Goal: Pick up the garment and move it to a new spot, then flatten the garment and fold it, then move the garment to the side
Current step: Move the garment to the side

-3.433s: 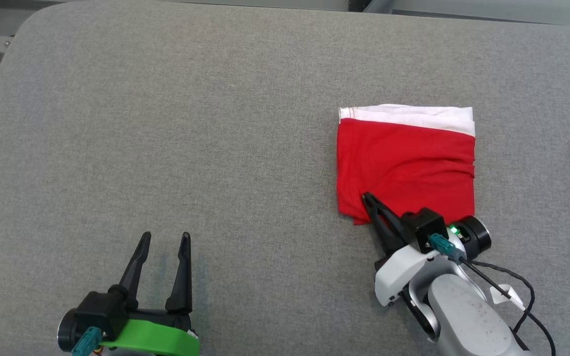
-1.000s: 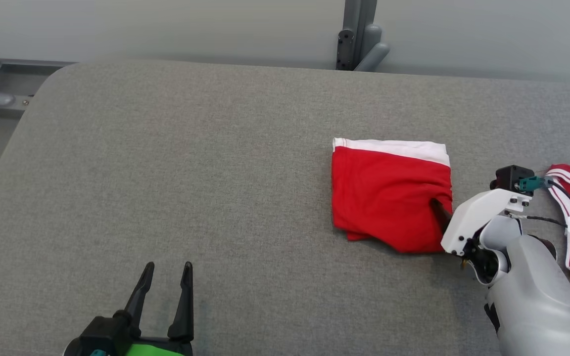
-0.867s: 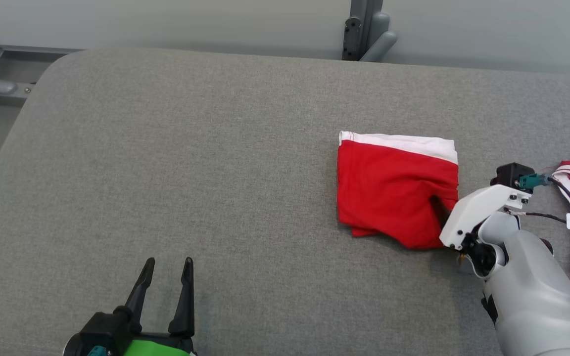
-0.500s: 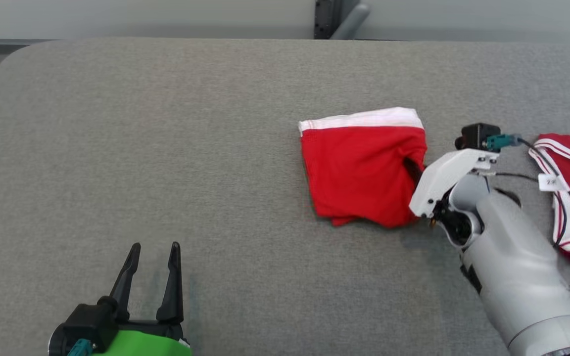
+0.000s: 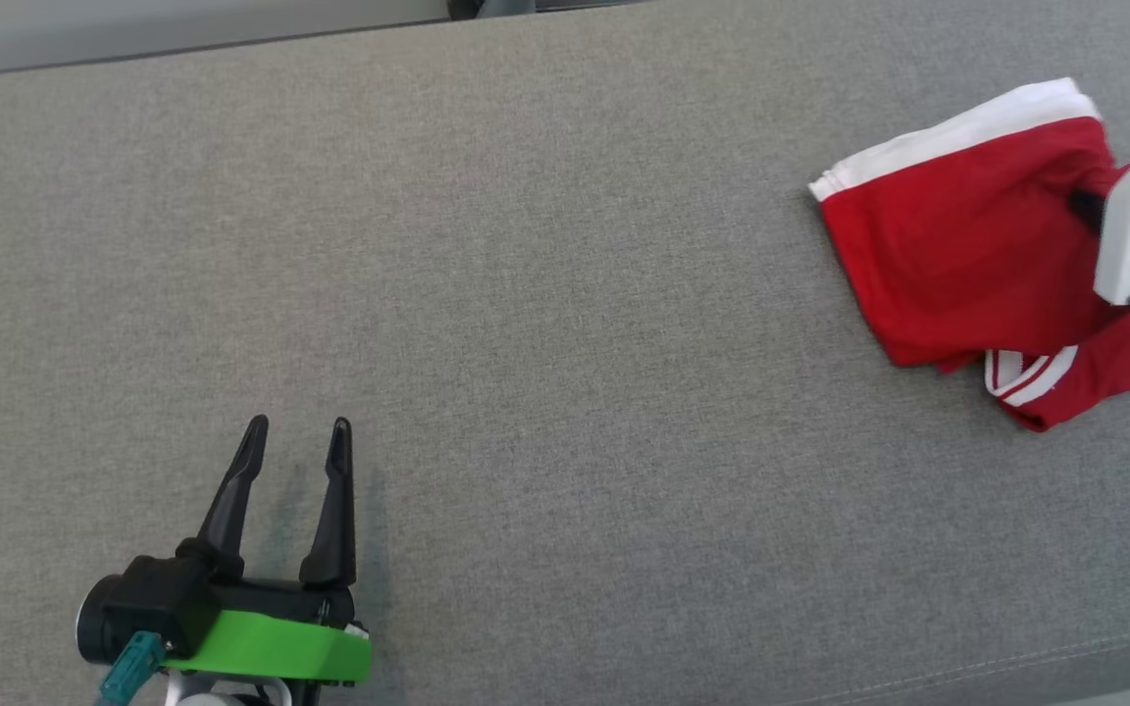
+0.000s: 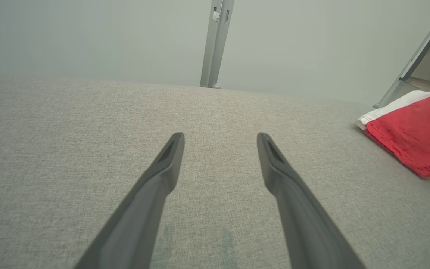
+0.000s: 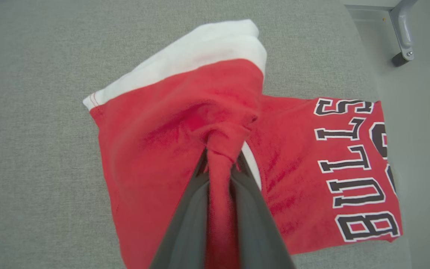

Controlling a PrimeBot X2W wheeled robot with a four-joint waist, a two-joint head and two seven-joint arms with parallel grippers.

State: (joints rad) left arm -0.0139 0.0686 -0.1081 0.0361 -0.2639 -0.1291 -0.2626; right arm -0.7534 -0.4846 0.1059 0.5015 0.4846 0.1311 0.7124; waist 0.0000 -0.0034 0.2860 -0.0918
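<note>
The garment (image 5: 957,245) is a folded red piece with a white band, lying at the far right of the grey padded table (image 5: 526,294). My right gripper (image 5: 1085,206) is at its right edge. In the right wrist view that gripper (image 7: 218,164) is shut on a bunched fold of the garment (image 7: 170,123), which is pulled up into a ridge. The garment's right part lies over another red jersey. My left gripper (image 5: 295,431) rests open and empty near the front left, far from the cloth. The left wrist view shows its fingertips apart (image 6: 220,138) and the garment (image 6: 413,134) off to the right.
A second red jersey (image 7: 330,168) with black-and-white "BULLS" lettering lies under and beside the garment, and its striped trim (image 5: 1031,373) pokes out below. The table's right edge (image 7: 368,74) is close, with a metal frame foot (image 7: 401,33) beyond. A grey post (image 6: 215,41) stands behind the table.
The head camera has swung right. My right gripper has shut on the garment's right edge and dragged it right, onto the other jersey it lay apart from. The left gripper has moved a little.
</note>
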